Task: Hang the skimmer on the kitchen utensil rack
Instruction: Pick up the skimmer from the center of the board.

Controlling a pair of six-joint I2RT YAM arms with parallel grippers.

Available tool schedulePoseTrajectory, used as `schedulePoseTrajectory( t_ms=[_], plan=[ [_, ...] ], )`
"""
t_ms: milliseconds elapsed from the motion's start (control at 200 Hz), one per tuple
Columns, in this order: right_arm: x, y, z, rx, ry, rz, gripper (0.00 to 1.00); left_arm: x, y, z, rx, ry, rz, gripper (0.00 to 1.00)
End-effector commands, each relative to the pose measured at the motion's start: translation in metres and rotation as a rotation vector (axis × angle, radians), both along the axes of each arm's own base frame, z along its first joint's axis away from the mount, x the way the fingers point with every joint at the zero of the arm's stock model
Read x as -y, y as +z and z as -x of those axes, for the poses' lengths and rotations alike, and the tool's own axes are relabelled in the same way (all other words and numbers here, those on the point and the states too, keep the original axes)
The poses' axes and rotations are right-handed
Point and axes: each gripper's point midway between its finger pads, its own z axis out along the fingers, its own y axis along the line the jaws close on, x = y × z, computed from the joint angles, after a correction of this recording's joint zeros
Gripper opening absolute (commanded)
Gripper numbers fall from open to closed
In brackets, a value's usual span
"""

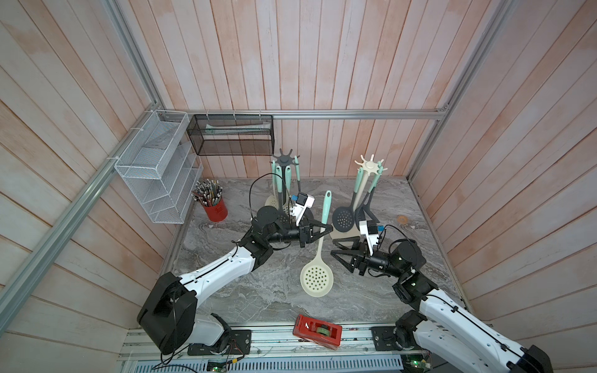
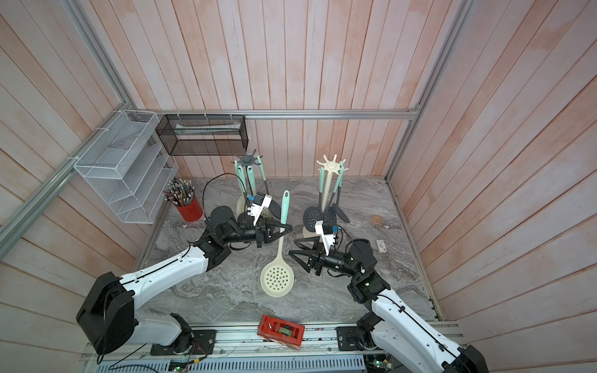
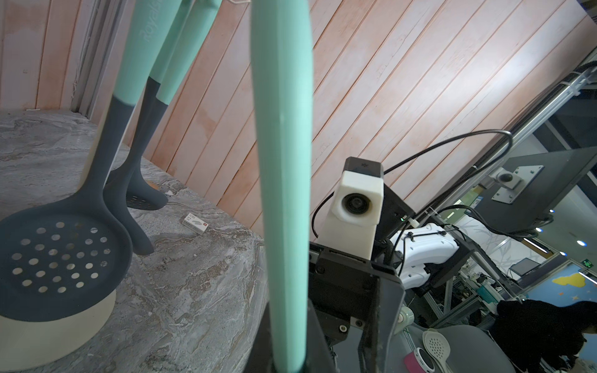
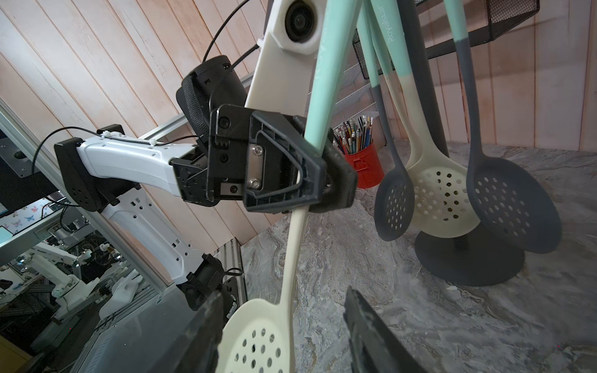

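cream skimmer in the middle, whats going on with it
The left gripper is shut on the mint-green handle of the cream perforated skimmer, holding it head down between the dark grey utensil rack and the cream utensil rack. The right gripper is open beside it, holding nothing. The skimmer is not yet hung on either rack.

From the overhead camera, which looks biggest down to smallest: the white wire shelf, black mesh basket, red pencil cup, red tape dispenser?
In a top view, largest to smallest:
1. white wire shelf
2. black mesh basket
3. red tape dispenser and red pencil cup: these look about alike, so I would not rank them.
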Motion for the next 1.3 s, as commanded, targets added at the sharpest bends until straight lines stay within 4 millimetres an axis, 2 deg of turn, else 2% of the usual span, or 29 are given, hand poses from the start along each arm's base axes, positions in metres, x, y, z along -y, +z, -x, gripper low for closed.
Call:
schedulePoseTrajectory(
  t_ms=[0, 220, 465, 605, 755, 900, 1035, 1100, 1210, 1295],
  plan=[
    [-0.006, 0.011, 0.003, 0.029, 0.036, -0.023, 0.62, 0.004, 0.017, 0.005, 0.066, -0.040, 0.043, 0.00],
    [-0.016, 0.007, -0.002, 0.026, 0.058, -0.012, 0.61, 0.006, 0.018, 0.008, 0.069, -0.065, 0.058, 0.00],
    [-0.026, 0.013, -0.009, 0.044, 0.076, -0.022, 0.58, 0.010, 0.018, 0.009, 0.072, -0.081, 0.065, 0.00],
    [-0.031, 0.011, -0.011, 0.029, 0.092, -0.027, 0.46, 0.011, 0.017, 0.007, 0.070, -0.064, 0.056, 0.00],
    [-0.033, 0.008, -0.014, 0.003, 0.088, -0.035, 0.29, 0.009, 0.017, 0.003, 0.082, -0.028, 0.041, 0.00],
    [-0.035, 0.007, -0.015, -0.006, 0.095, -0.048, 0.18, 0.010, 0.018, 0.002, 0.088, -0.028, 0.040, 0.00],
    [-0.036, 0.008, -0.017, -0.016, 0.094, -0.051, 0.01, 0.010, 0.018, 0.002, 0.090, -0.028, 0.035, 0.00],
    [-0.035, 0.007, -0.020, -0.021, 0.080, -0.049, 0.00, 0.010, 0.018, 0.000, 0.092, -0.018, 0.028, 0.00],
    [-0.033, 0.005, -0.029, -0.033, 0.023, -0.028, 0.00, 0.009, 0.017, -0.006, 0.096, 0.028, -0.003, 0.17],
    [-0.030, 0.003, -0.037, -0.038, -0.030, -0.002, 0.00, 0.005, 0.014, -0.017, 0.087, 0.104, -0.045, 0.41]
  ],
)
